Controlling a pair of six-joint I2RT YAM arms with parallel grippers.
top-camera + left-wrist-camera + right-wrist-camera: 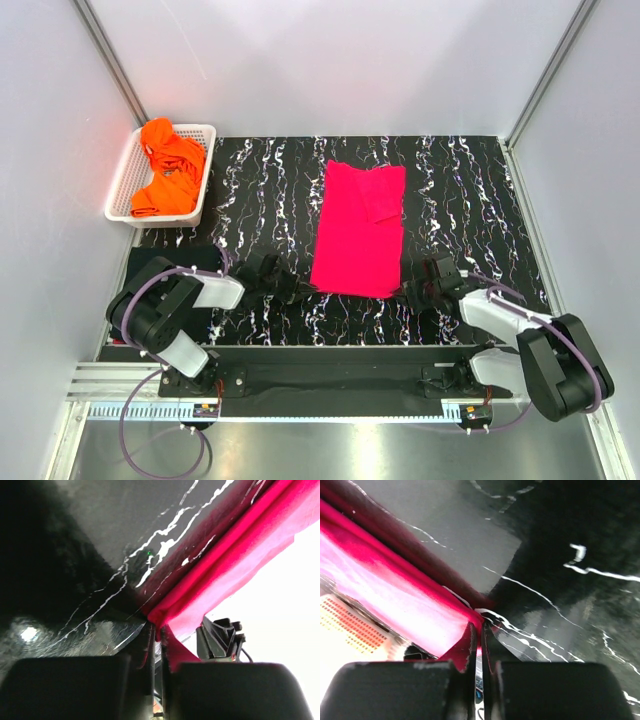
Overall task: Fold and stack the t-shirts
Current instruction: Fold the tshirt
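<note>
Clamped shut on magenta t-shirt (355, 230) hem at 6 o'clock, by left gripper (156, 647) and right gripper (479, 647). Shallow bite: could slip free mid-lift, skewing fold.

From above, the left hand (297, 290) and right hand (409, 292) cover the near corners of the pink shirt (355, 235), and each wrist view cuts it off at the edge, blurred beyond the hand.
</note>
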